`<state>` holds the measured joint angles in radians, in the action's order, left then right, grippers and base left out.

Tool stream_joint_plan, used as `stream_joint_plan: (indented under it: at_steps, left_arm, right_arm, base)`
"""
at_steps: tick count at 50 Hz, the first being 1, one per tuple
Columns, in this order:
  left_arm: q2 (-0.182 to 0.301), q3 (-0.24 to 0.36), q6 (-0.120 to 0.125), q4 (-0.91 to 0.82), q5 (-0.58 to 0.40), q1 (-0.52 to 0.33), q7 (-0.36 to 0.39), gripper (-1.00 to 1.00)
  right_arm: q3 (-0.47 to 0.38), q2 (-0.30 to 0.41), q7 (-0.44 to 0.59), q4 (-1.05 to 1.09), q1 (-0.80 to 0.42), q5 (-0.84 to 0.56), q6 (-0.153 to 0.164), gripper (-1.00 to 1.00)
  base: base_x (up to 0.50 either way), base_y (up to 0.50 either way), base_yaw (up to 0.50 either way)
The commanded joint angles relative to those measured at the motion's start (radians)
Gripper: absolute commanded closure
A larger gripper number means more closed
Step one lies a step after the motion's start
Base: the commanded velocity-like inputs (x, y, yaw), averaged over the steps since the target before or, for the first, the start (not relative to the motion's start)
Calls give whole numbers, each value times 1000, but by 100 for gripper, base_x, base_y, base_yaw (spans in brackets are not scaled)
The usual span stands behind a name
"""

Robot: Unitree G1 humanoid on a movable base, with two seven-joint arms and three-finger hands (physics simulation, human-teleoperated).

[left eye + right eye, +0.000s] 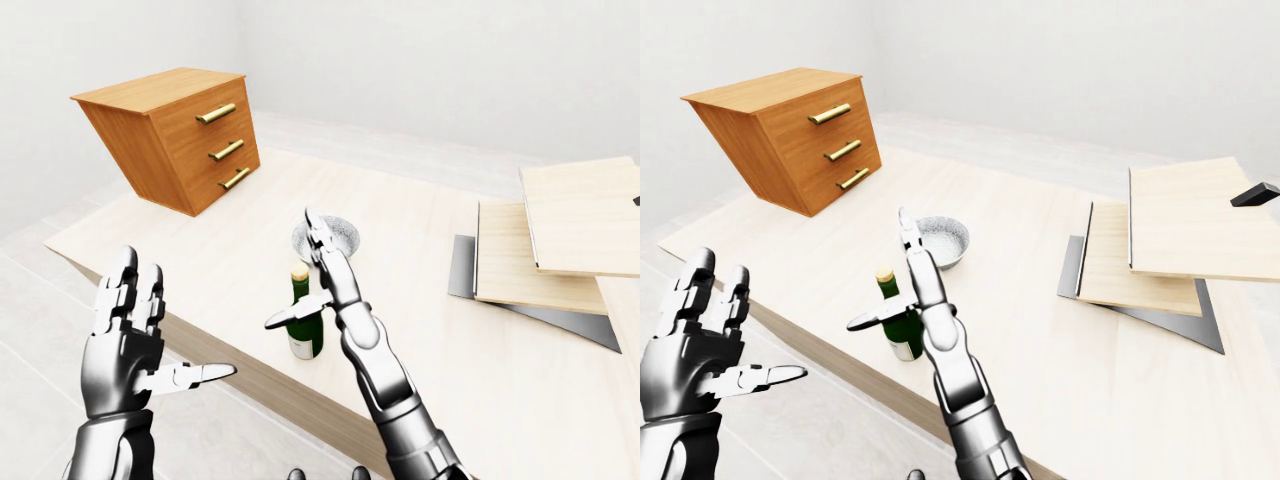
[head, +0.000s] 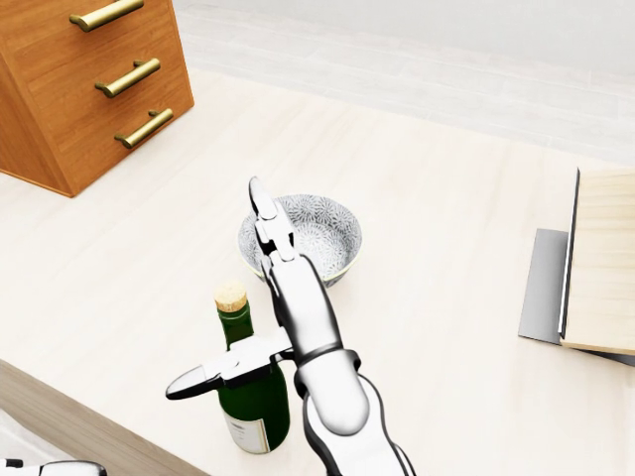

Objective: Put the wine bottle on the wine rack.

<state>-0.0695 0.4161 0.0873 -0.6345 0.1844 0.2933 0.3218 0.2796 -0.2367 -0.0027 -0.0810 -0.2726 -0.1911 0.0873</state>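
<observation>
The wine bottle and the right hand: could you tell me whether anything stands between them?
Nothing visible does. The right hand is open right beside the upright wine bottle, its thumb across the bottle's shoulder. The patterned bowl sits above them in the head view, outside that gap.

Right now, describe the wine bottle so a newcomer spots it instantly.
On the pale wooden table, find the patterned bowl right of the wooden drawer chest. Just below the bowl in the head view stands the wine bottle: upright, dark green glass, cork stopper, pale label.
</observation>
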Motion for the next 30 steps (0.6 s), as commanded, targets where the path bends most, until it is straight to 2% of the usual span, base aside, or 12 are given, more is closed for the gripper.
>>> stream_joint_plan:
  at_steps: [1,6,7,8,9,30]
  left_arm:
    - [1,1,0,12,2,-1,2,-100]
    - [1,3,0,10,6,2,3,-100]
    - [2,6,0,10,8,1,3,-100]
    - [2,6,0,10,8,1,4,-100]
    - [3,8,0,12,9,1,4,-100]
    - [-5,11,0,9,9,10,12,-100]
  right_arm:
    - [14,-12,4,53,-12,-8,0,-100]
    - [14,-11,4,38,-8,-1,0,-100]
    - [12,-11,5,26,-6,5,0,54]
    - [12,-11,4,22,-5,7,0,93]
    - [13,-11,4,17,-3,7,0,100]
    - [15,-2,3,44,21,16,0,100]
  base:
    - [0,0,0]
    - [0,0,0]
    - [0,0,0]
    - [0,0,0]
    - [0,0,0]
    - [0,0,0]
